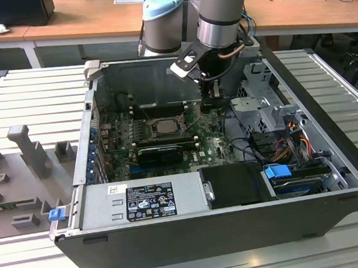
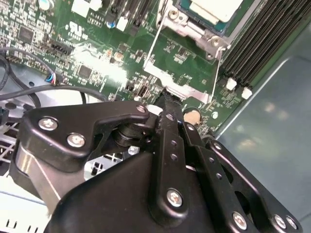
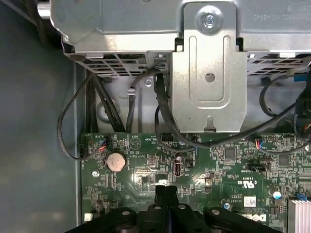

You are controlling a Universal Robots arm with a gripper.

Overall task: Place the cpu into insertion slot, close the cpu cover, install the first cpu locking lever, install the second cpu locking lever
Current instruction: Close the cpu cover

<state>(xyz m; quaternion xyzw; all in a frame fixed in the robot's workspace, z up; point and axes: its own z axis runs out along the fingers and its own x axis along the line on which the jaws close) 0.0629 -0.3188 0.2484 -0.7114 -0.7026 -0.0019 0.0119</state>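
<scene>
Ribbed grey desk (image 1: pixel 33 96), with an open computer case (image 1: pixel 174 233) lying on its side: my end effector (image 1: pixel 216 103) reaches down inside it, over the green motherboard (image 1: pixel 211 147). In both wrist views its fingers are pressed together, clenched on nothing that I can see. The tips hang close above the board, near the coin battery (image 3: pixel 116 160).

The chip (image 1: pixel 164 127) sits in its socket (image 1: pixel 147 129) at the middle of the board. In the exterior view that is at about eight o'clock from my end effector, and apart from it. In the second wrist view the chip (image 2: pixel 214 8) lies flat, and the metal cover (image 2: pixel 192 26) appears to be down around it. Two thin wire levers, one (image 2: pixel 154 41) on the near side and one (image 2: pixel 217 73) beside the memory slots (image 2: pixel 262 34), look raised and unlatched.

I judge the placing done and the cover probably shut, which puts the first locking lever in hand. Neither lever is touched yet. That step calls for carrying the clenched tips across to the socket, meeting the slim wire squarely, then pressing it down and tucking it under its catch. A glancing contact could slip off the wire onto the board parts around it.
</scene>
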